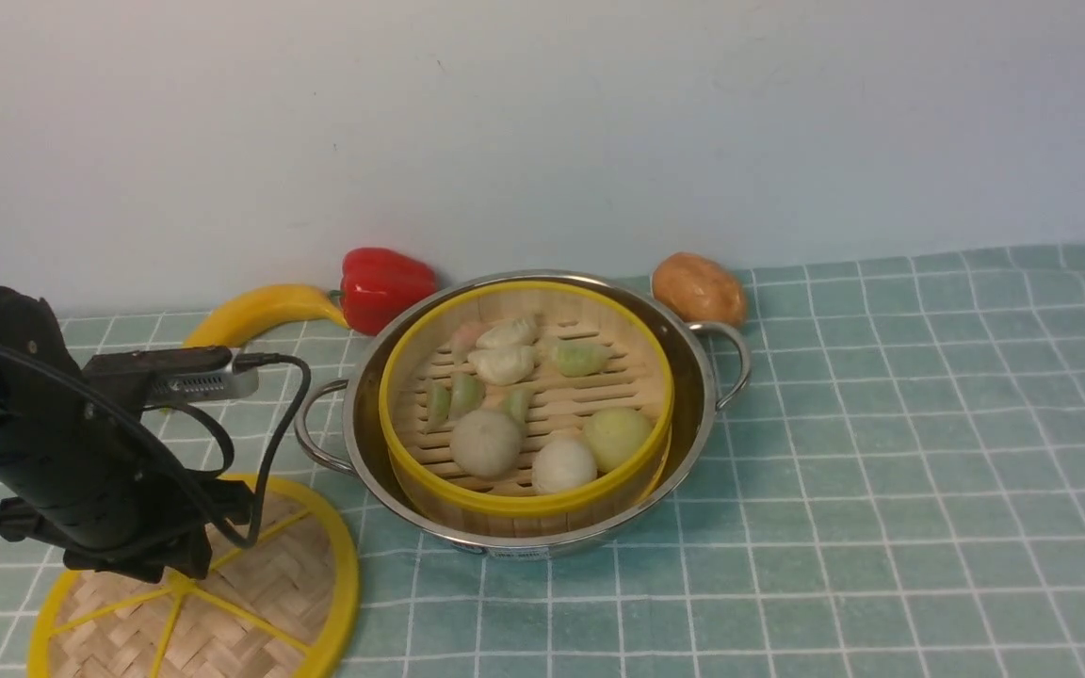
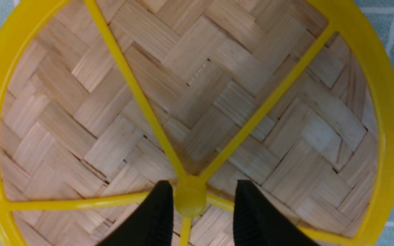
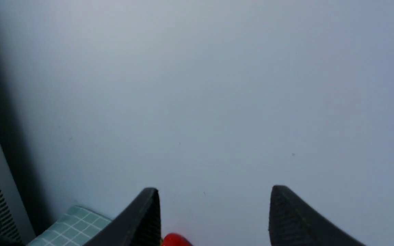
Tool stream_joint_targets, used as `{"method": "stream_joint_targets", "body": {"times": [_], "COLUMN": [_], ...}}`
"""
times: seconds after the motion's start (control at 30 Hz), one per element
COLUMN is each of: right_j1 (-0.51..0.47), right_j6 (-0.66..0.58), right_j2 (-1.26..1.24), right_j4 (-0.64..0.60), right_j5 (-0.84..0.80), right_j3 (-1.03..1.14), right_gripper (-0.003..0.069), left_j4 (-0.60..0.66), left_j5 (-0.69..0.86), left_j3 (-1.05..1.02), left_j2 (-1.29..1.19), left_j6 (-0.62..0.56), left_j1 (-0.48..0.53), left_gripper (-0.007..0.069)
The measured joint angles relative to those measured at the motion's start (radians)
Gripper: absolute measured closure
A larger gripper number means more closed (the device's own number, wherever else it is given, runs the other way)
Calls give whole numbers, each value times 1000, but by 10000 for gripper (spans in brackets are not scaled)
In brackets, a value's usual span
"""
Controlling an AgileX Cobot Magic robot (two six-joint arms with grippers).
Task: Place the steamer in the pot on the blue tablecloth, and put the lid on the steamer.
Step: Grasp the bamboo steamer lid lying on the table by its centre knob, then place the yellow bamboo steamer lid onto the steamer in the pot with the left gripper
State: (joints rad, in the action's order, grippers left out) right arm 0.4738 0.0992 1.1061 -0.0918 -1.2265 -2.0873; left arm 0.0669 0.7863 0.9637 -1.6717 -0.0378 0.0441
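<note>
1. Lid (image 1: 260, 584): one, flat on the blue tablecloth (image 1: 882, 471) at its near left corner, partly covered by the left arm (image 1: 43, 443). Only the left wrist view shows the grip. The left gripper (image 2: 200, 186) stands over the lid (image 2: 217, 85) with its fingers narrowly parted on either side of the yellow hub (image 2: 190, 196), not clamped on it.

2. Right gripper (image 3: 214, 189): seen in the right wrist view only. Its fingers are spread wide with nothing between them, and it faces the wall. That view also catches a corner of the cloth (image 3: 70, 222) and a sliver of red (image 3: 174, 241).

3. Pot (image 1: 693, 377): one, with two wire handles, left of centre on the cloth and towards the far edge.

4. Steamer (image 1: 514, 504): one, seated inside the pot, uncovered. It holds three round buns (image 1: 486, 443) along the near side. Small dumplings (image 1: 502, 364) lie behind them; the count is uncertain where they overlap.

5. Along the far edge, against the wall (image 1: 542, 122), beside or behind the pot and shown together only in the front view:
   - Banana (image 1: 251, 311): one.
   - Red pepper (image 1: 387, 282): one, just beside the banana.
   - Potato (image 1: 698, 287): one.
</note>
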Motion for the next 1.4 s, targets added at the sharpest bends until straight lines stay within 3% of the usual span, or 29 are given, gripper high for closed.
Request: {"method": "stream_joint_targets", "body": {"times": [0.27,0.37,0.5,0.67,0.9,1.13,1.2,1.4], "right_j1": [0,0,0,0,0,0,0,0], "right_j6": [14,33,51,68,76,83,85,102], "right_j2": [-209,-275,-305,-306,-307,-308,-308,-308], "right_j4": [0,0,0,0,1,1,1,-3], "right_j5": [-5,-8,-8,-9,-9,-9,-9,-8], "right_j3": [315,405,447,458,458,458,458,468], "right_gripper": [232,232,232,232,232,232,232,232], "left_j4": [-14,-34,-61,-125,-263,-210,-174,-142], "left_j5": [-33,-24,-8,74,338,423,423,425], "left_j3": [0,0,0,23,241,553,621,784], "left_j2": [-32,-46,-48,-41,30,57,46,-91], "left_j6": [2,12,25,38,38,38,29,20], "left_j1": [0,0,0,0,0,-23,-65,-323], "left_gripper": [384,426,501,501,501,501,501,501]}}
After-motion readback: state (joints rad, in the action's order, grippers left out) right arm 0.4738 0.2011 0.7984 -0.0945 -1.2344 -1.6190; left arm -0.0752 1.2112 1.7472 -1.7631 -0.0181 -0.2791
